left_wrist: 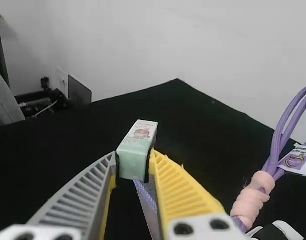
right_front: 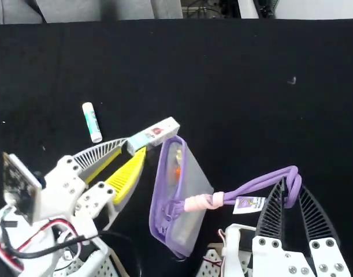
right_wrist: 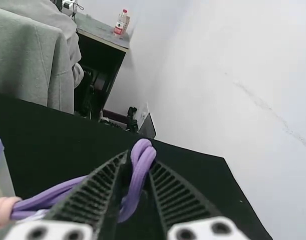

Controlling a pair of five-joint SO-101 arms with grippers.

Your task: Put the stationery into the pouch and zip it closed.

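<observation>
Gripping a small box point(right_front: 155, 134) at its tips, the left gripper point(right_front: 133, 149) is holding it just beside the purple rim of the clear pouch point(right_front: 190, 202). Something orange point(right_front: 177, 171) is sitting inside the pouch. The right gripper point(right_front: 289, 187) is clamping the pouch's purple cord point(right_front: 257, 183); the pouch is lying between both grippers. A white tube point(right_front: 92, 122) is lying on the desk point(right_front: 251, 86) beyond the left gripper, apart.

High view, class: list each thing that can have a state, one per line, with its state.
pouch: unzipped, mouth open.
purple cord: clamped in the right gripper.
small box: clamped in the left gripper, beside the pouch's mouth.
white tube: lying flat on the table, untouched.
left gripper: shut on the small box.
right gripper: shut on the purple cord.
</observation>
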